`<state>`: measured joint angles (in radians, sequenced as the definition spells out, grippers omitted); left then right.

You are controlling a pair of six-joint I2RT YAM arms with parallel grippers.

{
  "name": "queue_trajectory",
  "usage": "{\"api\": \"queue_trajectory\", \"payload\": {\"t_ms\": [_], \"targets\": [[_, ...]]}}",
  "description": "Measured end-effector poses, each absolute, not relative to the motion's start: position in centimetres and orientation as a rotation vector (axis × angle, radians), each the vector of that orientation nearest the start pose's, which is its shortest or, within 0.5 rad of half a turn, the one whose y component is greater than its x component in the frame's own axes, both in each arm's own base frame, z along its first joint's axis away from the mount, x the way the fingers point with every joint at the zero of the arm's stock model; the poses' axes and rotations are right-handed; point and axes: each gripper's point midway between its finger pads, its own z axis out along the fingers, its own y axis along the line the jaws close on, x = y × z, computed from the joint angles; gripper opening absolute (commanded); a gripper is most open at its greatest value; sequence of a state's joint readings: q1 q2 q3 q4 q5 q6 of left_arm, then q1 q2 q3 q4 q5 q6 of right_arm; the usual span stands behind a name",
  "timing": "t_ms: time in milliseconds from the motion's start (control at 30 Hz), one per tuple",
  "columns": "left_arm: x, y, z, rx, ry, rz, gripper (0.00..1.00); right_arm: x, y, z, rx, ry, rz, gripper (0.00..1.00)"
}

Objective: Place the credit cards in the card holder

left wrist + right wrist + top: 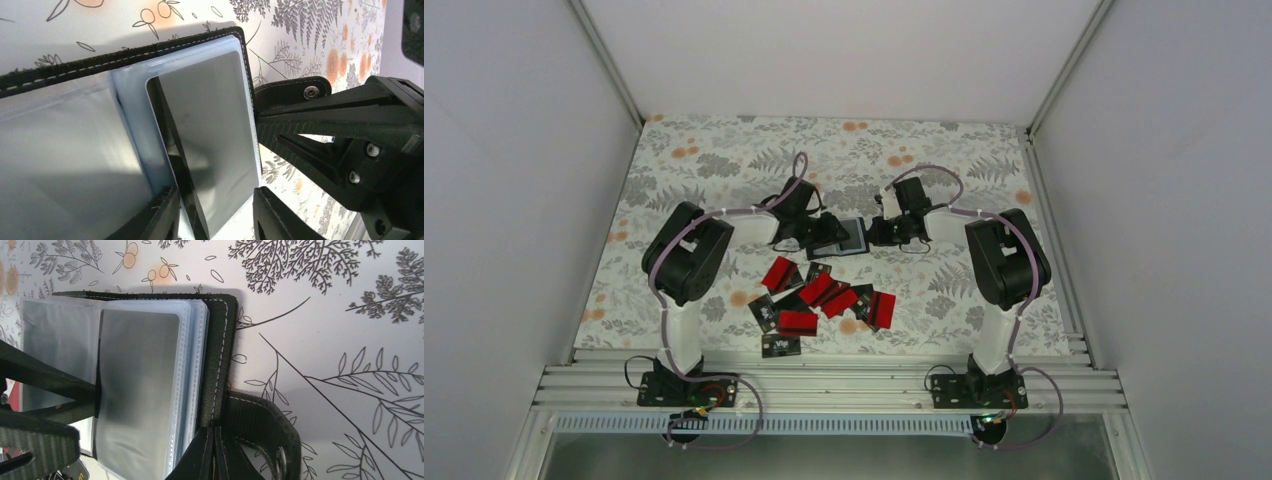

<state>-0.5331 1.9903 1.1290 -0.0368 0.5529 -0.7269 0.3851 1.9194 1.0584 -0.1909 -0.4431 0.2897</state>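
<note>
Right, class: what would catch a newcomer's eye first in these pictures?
The open card holder at mid-table, pinched at its cover edge by the right gripper. A dark card sits partly in one clear sleeve. Below it in the top view lies a heap of red and black credit cards.

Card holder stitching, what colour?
White, along the black card holder edge; left wrist view shows it best.
</note>
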Motion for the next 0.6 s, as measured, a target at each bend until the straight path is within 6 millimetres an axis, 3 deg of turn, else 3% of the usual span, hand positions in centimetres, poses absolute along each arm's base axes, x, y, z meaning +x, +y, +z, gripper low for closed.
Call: {"api": "queue_trajectory", "payload": {"t_ms": [133,267,600], "targets": [[35.8,-31.4,4.0,0.019,2.687,-1.139,0.54,37.0,23.0,1.6,-0.289,2.675,0.810,0.04],[35.7,-31.0,4.4,0.018,2.694,-1.110,0.56,36.9,23.0,1.6,-0.290,2.680,0.815,0.04],[35.6,-29.7,4.8,0.059,2.701,-0.989,0.21,36.4,23.0,1.7,-0.300,2.713,0.812,0.04]]}}
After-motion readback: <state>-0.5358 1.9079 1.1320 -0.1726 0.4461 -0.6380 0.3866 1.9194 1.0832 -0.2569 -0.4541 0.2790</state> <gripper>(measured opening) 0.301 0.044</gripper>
